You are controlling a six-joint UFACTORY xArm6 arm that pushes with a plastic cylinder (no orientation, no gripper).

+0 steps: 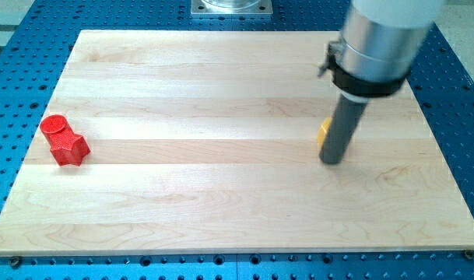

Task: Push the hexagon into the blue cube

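Item 1. Yellow block: almost wholly hidden behind the dark rod; only a thin sliver shows at the rod's 9 o'clock side. Its shape cannot be made out from that sliver.

Item 2. My tip: its contact with the yellow block is screened by the rod itself; touching or just apart cannot be told.

Item 3. Arm housing: cut off by the view's top edge; it covers the board's corner toward 1 o'clock, so whatever lies there is unseen.

Item 4. Metal base plate: at 12 o'clock, cropped by the top edge.

Item 5. Blue perforated table: cropped on all sides.
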